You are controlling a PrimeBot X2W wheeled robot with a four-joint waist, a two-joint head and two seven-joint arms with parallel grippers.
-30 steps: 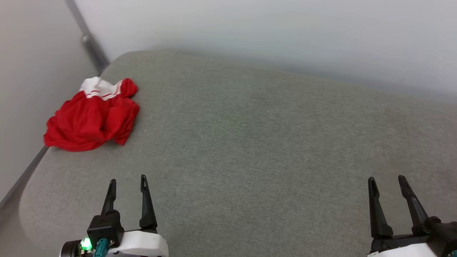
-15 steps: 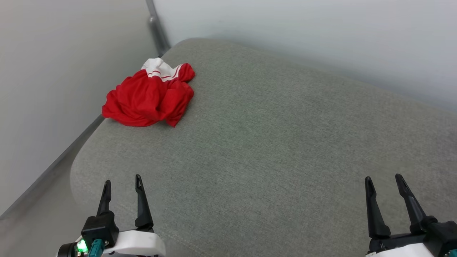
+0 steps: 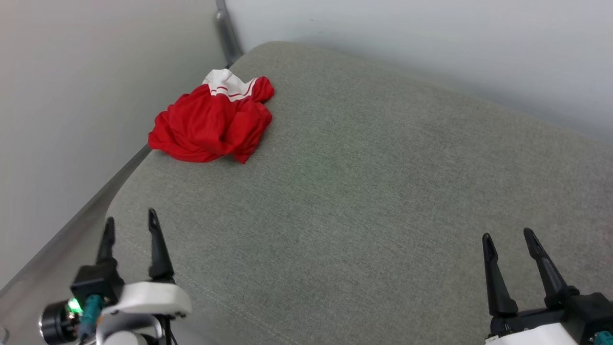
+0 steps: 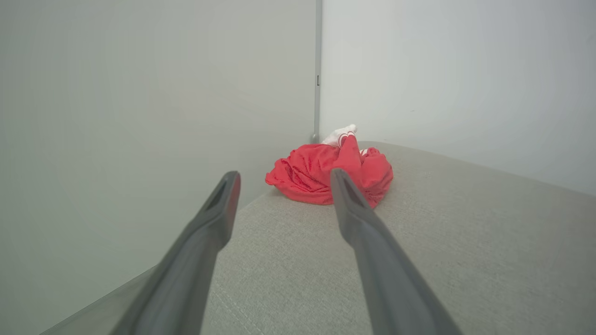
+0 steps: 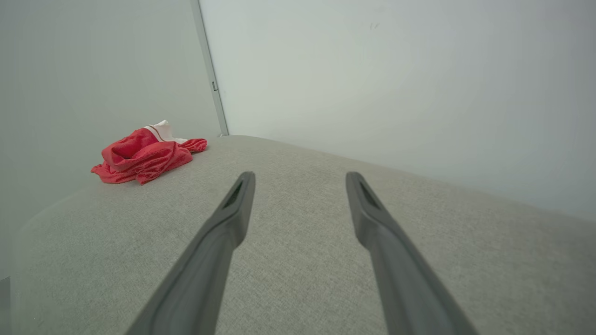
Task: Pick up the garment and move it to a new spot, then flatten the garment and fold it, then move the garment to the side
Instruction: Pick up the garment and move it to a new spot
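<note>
The garment (image 3: 210,125) is a crumpled red heap with a white striped sleeve on top, lying at the far left corner of the grey cushioned surface (image 3: 364,191). Seen from the left wrist, the garment (image 4: 312,174) lies straight ahead, partly behind one finger. From the right wrist the garment (image 5: 142,158) sits far off to the left. My left gripper (image 3: 129,224) is open and empty near the surface's left front edge, well short of the heap. My right gripper (image 3: 508,236) is open and empty at the lower right.
Pale walls (image 3: 96,72) close in on the left and behind, meeting at a grey metal corner post (image 3: 227,28) just past the garment. A narrow gap runs between the left wall and the cushion's rounded edge (image 3: 112,211).
The head camera has swung left, shifting the whole scene rightward. My left gripper has moved up and to the left in the head view, toward the cushion's left edge. The garment lies as before.
</note>
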